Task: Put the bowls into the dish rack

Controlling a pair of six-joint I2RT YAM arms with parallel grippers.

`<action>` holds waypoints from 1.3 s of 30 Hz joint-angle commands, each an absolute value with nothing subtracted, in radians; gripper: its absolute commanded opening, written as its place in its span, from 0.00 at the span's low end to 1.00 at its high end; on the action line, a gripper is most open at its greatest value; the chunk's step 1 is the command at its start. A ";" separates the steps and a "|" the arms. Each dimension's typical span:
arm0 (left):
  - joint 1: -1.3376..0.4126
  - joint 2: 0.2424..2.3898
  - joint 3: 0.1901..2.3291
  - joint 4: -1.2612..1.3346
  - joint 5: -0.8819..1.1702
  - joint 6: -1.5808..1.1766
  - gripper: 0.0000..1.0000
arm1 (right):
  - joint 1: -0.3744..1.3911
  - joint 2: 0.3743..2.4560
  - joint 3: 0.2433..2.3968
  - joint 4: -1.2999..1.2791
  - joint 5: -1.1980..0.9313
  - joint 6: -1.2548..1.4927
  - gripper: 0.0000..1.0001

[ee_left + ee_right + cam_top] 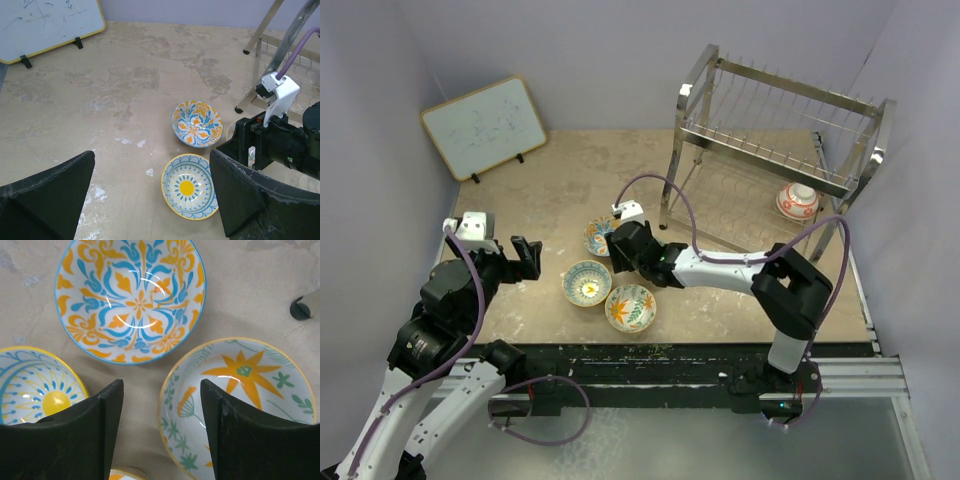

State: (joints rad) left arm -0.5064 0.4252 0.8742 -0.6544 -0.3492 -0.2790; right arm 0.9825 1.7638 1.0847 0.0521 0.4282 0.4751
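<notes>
Three bowls sit close together on the table: a blue-and-orange one [600,236], a yellow-centred one [587,283] and an orange floral one [631,307]. A fourth bowl, with a green and orange star pattern [240,390], shows only in the right wrist view. My right gripper [620,250] is open and low over it [161,390], one finger outside its left rim and one over its inside. A red-orange bowl [798,201] lies upside down on the lower tier of the dish rack [775,130]. My left gripper [525,258] is open and empty, left of the bowls [152,160].
A wood-framed whiteboard [485,125] leans against the wall at the back left. The rack's legs [260,30] stand just behind and to the right of the bowls. A rack foot [300,308] is close to the star bowl. The right arm's purple cable [670,190] loops above the bowls.
</notes>
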 commanded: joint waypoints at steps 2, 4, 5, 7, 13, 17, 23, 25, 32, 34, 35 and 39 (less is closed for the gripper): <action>-0.512 0.432 0.912 -0.635 -0.367 -0.293 0.99 | 0.985 1.806 1.160 0.070 0.457 0.453 0.63; -0.511 0.431 0.912 -0.636 -0.367 -0.293 0.99 | 0.985 1.822 1.157 0.067 0.458 0.460 0.60; -0.511 0.432 0.911 -0.637 -0.367 -0.292 0.99 | 0.985 1.827 1.156 0.063 0.463 0.467 0.56; -0.511 0.431 0.909 -0.635 -0.367 -0.293 0.99 | 0.986 1.832 1.154 0.045 0.487 0.485 0.53; -0.511 0.436 0.899 -0.627 -0.364 -0.297 0.99 | 0.996 1.837 1.157 -0.009 0.552 0.526 0.44; -0.511 0.438 0.899 -0.625 -0.362 -0.298 0.99 | 1.000 1.866 1.180 -0.059 0.600 0.547 0.31; -0.511 0.433 0.897 -0.632 -0.365 -0.299 0.99 | 1.011 1.867 1.176 -0.071 0.617 0.564 0.17; -0.510 0.431 0.898 -0.633 -0.366 -0.299 0.99 | 1.015 1.849 1.170 -0.075 0.617 0.579 0.05; -0.511 0.425 0.905 -0.636 -0.367 -0.295 0.99 | 1.026 1.637 1.069 0.040 0.518 0.610 0.00; -0.511 0.424 0.907 -0.636 -0.367 -0.296 0.99 | 1.026 1.555 1.019 0.100 0.475 0.624 0.00; -0.511 0.424 0.907 -0.636 -0.365 -0.295 0.99 | 1.026 1.519 0.988 0.118 0.453 0.632 0.00; -0.512 0.420 0.909 -0.636 -0.362 -0.296 0.99 | 1.025 1.386 0.907 0.199 0.384 0.655 0.00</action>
